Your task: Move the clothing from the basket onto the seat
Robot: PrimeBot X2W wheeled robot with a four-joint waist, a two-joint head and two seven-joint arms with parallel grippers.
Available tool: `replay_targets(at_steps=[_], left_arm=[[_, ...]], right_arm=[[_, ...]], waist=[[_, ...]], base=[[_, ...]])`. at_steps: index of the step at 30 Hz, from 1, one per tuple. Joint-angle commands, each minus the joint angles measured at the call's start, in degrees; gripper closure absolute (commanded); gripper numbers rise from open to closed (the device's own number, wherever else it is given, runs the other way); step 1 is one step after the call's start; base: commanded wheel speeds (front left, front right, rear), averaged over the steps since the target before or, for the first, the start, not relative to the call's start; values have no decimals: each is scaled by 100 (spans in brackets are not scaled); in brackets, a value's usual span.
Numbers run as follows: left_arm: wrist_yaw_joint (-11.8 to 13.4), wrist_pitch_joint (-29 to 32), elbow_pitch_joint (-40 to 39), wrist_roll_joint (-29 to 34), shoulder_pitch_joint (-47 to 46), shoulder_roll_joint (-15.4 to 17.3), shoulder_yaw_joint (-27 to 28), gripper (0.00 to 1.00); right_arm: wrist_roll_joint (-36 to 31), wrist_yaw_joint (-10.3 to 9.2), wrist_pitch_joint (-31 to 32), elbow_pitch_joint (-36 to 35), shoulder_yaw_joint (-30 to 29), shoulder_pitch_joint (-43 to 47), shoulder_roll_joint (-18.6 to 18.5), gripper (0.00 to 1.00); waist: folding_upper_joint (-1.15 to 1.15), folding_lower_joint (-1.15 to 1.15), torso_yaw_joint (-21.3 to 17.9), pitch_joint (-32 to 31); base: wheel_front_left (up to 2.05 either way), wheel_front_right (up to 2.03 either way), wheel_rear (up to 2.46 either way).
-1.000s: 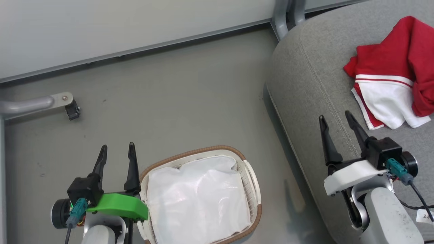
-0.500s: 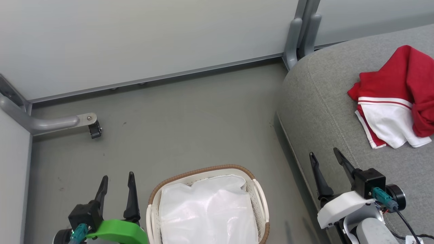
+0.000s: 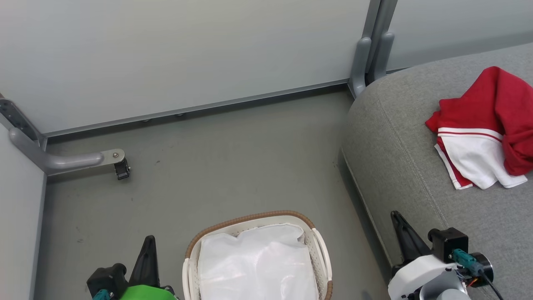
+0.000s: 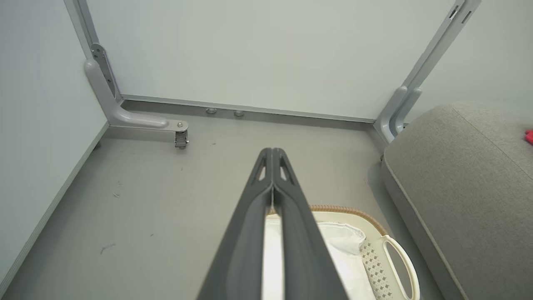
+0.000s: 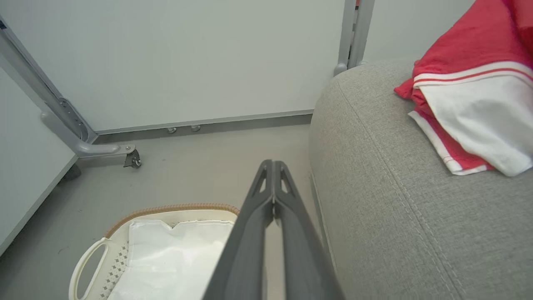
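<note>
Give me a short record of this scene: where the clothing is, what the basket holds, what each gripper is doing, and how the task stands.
clothing: red and white, lying crumpled on the seat
basket: on the floor beside the seat; white liner visible inside, no red fabric seen
left gripper: shut, holding nothing, by the basket
right gripper: shut, holding nothing, at the seat's edge
task: looks finished

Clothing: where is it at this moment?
In the head view the clothing lies crumpled on the seat at the picture's right edge, apart from the basket on the floor at bottom centre.
</note>
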Motion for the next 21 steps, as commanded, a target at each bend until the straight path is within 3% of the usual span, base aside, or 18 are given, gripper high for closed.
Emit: replay_targets(at_steps=[1,21], left_arm=[[-19,54,-87,-245,-48,9,57,100],[-117,584,-249,-2094,-241,15,341,100]], right_arm=[[274,0,50,-94,-50,-57,-20,100],[2343,-1,585,-276,-350,-94,-18,100]], waist=[[0,1,2,-3],[0,1,34,-54]], base=[[0,0,0],[0,0,0]])
